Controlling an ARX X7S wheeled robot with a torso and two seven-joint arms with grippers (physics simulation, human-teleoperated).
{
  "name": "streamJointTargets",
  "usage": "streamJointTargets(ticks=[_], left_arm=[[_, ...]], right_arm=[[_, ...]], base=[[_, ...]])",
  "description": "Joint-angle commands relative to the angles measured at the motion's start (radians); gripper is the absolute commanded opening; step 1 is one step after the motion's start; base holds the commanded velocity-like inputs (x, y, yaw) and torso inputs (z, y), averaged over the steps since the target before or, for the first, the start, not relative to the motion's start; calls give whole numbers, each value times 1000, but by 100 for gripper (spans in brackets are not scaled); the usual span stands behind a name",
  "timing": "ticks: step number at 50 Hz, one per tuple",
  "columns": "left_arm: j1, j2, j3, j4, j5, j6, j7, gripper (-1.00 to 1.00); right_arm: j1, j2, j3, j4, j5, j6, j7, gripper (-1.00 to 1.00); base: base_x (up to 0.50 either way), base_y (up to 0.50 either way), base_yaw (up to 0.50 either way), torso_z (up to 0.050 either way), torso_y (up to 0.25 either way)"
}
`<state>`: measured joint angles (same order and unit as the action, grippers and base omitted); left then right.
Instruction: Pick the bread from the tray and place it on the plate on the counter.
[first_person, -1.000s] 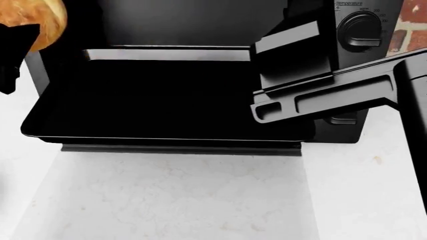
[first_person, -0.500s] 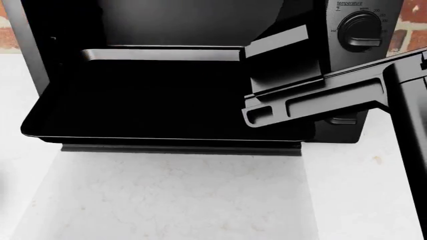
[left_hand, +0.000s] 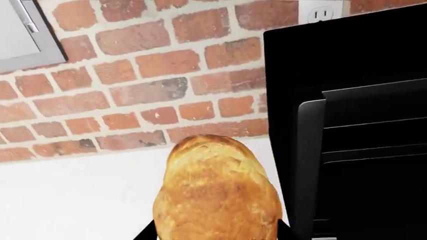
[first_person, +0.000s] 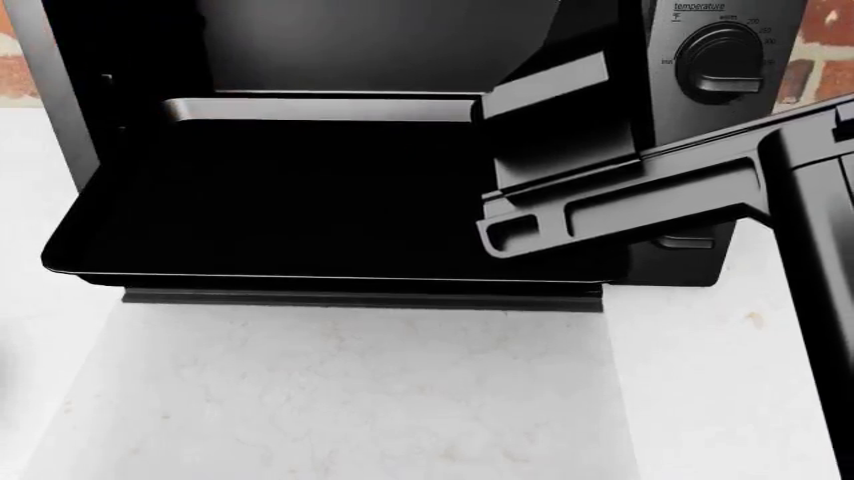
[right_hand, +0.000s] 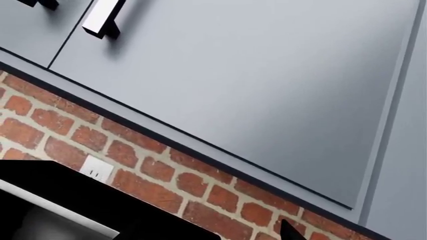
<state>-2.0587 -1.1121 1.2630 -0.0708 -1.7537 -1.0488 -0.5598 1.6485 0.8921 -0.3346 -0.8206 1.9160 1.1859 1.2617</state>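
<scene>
The bread (left_hand: 217, 190), a golden-brown roll, sits between the black fingertips (left_hand: 145, 234) of my left gripper (left_hand: 217, 236), held in the air beside the black oven over the white counter (left_hand: 80, 200). Bread and left gripper are out of the head view. The black tray (first_person: 334, 276) is pulled out of the oven and empty. My right arm (first_person: 627, 200) reaches across the tray's right end. Both fingertips of my right gripper (right_hand: 213, 236) show, at the bottom edge of its view, with nothing between the fingers; it points up at brick and cabinets. The plate is out of view.
The black toaster oven (first_person: 641, 40) with a round knob (first_person: 721, 60) stands against a brick wall (left_hand: 133, 90). White counter (first_person: 334, 400) lies in front of the tray. Grey cabinets (right_hand: 253, 85) hang above. A wall socket (left_hand: 320, 11) sits above the oven.
The bread and my left gripper have gone out of the head view at the upper left. My right arm has slid slightly left over the tray.
</scene>
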Motion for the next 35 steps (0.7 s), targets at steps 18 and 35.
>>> streamJointTargets(ticks=[18,35], left_arm=[[25,-87,9,-10,-28,-28,-97,-100],[41,-129,22,-10,-27,-65,-145,-100]], right_arm=[[21,6,-16,-2,13,-11,5,100],[15,18,-16,-11,13,-21,3,100]], base=[[0,0,0,0,0],[0,0,0,0,1]])
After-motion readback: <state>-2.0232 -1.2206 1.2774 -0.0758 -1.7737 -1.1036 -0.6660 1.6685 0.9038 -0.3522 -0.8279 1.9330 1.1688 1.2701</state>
